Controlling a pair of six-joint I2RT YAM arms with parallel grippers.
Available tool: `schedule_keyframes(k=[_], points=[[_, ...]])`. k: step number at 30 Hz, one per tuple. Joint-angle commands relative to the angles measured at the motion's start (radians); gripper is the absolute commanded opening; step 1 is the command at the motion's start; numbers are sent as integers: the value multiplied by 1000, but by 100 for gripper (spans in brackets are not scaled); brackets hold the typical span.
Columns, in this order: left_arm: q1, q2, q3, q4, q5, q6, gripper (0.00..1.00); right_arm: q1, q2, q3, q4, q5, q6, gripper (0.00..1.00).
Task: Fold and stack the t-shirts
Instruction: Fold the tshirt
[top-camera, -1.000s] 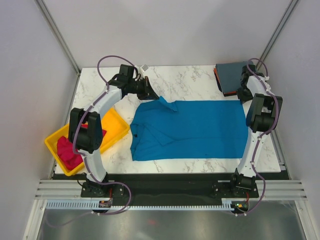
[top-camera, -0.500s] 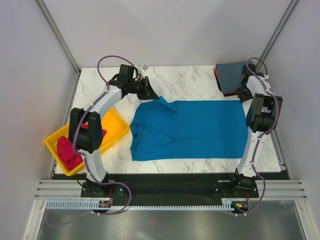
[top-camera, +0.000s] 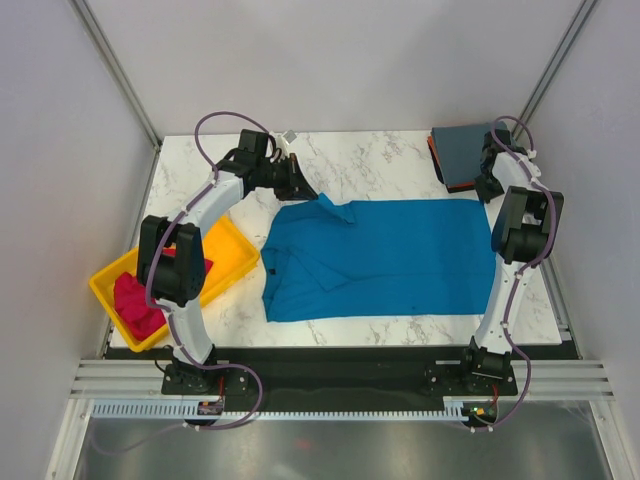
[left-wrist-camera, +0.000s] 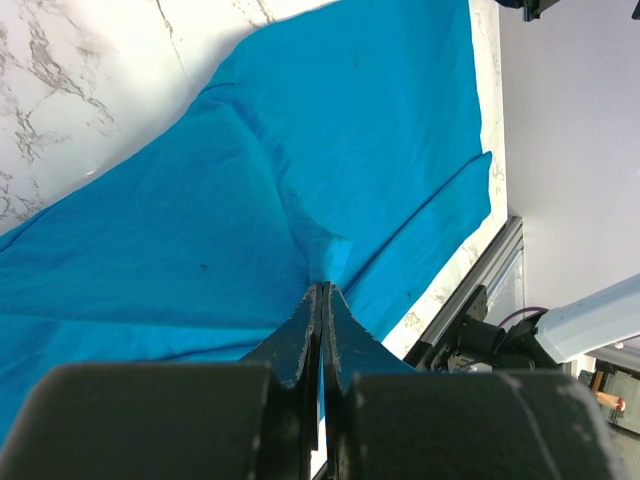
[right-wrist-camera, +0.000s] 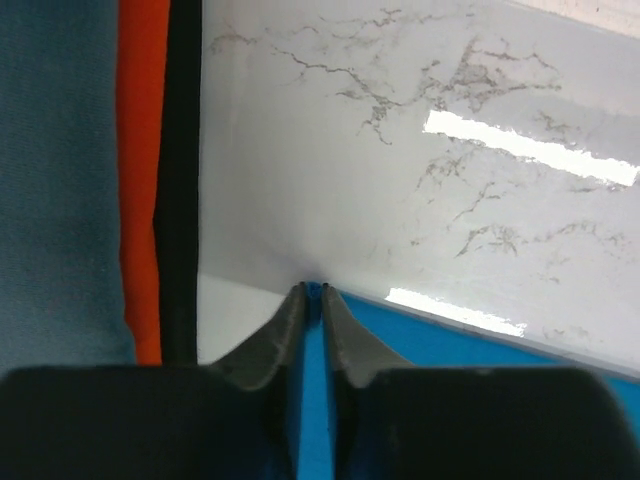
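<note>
- One white marble table (top-camera: 380, 160) is seen, with two arms bolted at its near edge.
- Five t-shirts are counted: one blue, one grey-blue, one orange, one black and one magenta.
- The blue t-shirt (top-camera: 400, 260) is spread flat across the middle of the table, collar end to the left and hem to the right. Its far left corner is raised into a small peak.
- One yellow tray (top-camera: 230, 258) sits at the left edge of the table, just beside the blue t-shirt's collar end but apart from it.
- The grey-blue t-shirt (top-camera: 462, 150) is folded at the far right corner of the table. It lies on top of the orange t-shirt (right-wrist-camera: 140, 200), of which only an edge strip is shown.
- The magenta t-shirt (top-camera: 135, 300) is bunched in the near end of the tray.
- The left gripper (left-wrist-camera: 322, 290) is clenched on the raised peak of the blue t-shirt. A ridge of cloth runs away from the fingertips, and blue is seen between the jaws.
- The right gripper (right-wrist-camera: 313, 290) is pinched on the far right hem corner of the blue t-shirt, just beside the folded stack. A thin blue strip is held between the closed jaws.
</note>
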Motion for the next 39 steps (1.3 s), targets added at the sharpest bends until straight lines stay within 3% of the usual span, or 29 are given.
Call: schedule_keyframes(k=[1, 4, 10, 14, 28, 39], points=[[-1, -52, 2, 15, 22, -9, 2, -11, 15, 6, 7, 23, -21, 11], [1, -60, 18, -6, 7, -23, 2, -11, -8, 3, 8, 32, -40, 0], [4, -83, 39, -91, -59, -20, 2, -14, -72, -38, 51, 9, -141, 0], [4, -126, 9, -120, -67, -13, 2, -14, -132, -144, 201, -138, -276, 0], [4, -256, -51, -256, -100, 3, 2, -25, -336, -354, 246, -66, -401, 0], [4, -385, -212, -269, -62, -3, 2, -48, -499, -561, 273, -23, -475, 0]])
